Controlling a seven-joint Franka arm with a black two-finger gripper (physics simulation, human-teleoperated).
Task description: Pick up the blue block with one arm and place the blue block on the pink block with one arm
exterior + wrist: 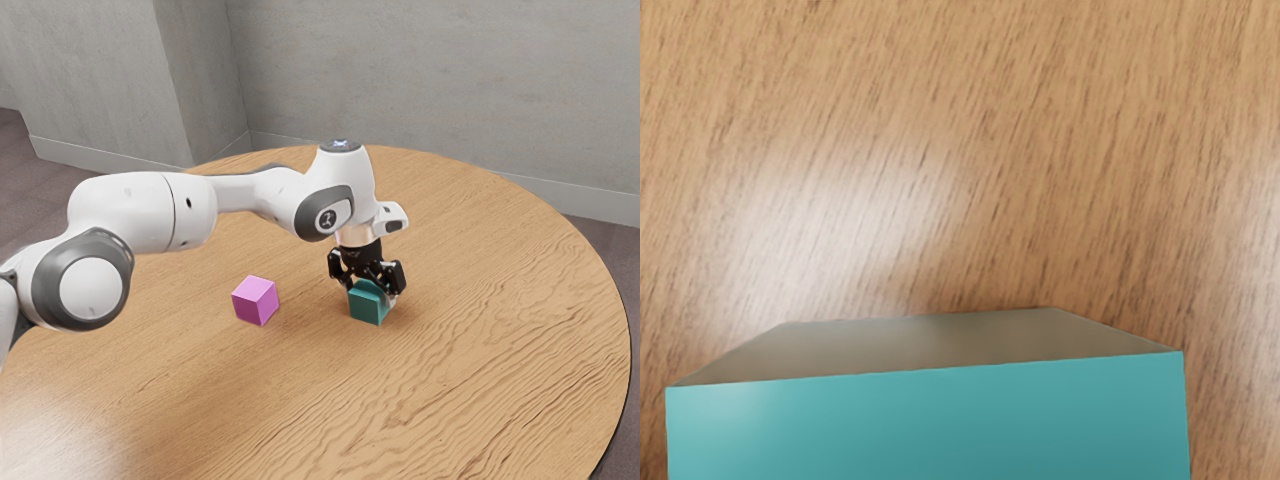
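Exterior view: my arm (pixel 190 210) enters from the exterior view's left, with its large grey-capped joint low at that edge. Its white links run nearly level above the round wooden worktop (pixel 480 340) toward the exterior view's right. At the wrist the last link turns straight down, so the black end effector (pixel 371 287) points vertically at the worktop. It stands directly over the blue block (pixel 368 308), which reads as teal in this render, and its lower end reaches the level of the block's top edge. Whether it is clamped on the block or merely set about it, I cannot tell from this angle. The block's underside appears to meet the worktop, with a small shadow close beneath it. The pink block (pixel 255 299) sits on the worktop toward the exterior view's left of the blue block, near it but apart, with a strip of wood between the two.

Wrist view: the blue block (pixel 930 425) lies just under my hand, showing one teal face and one shaded greyish face, with the worktop's (pixel 940 150) wood grain beyond it
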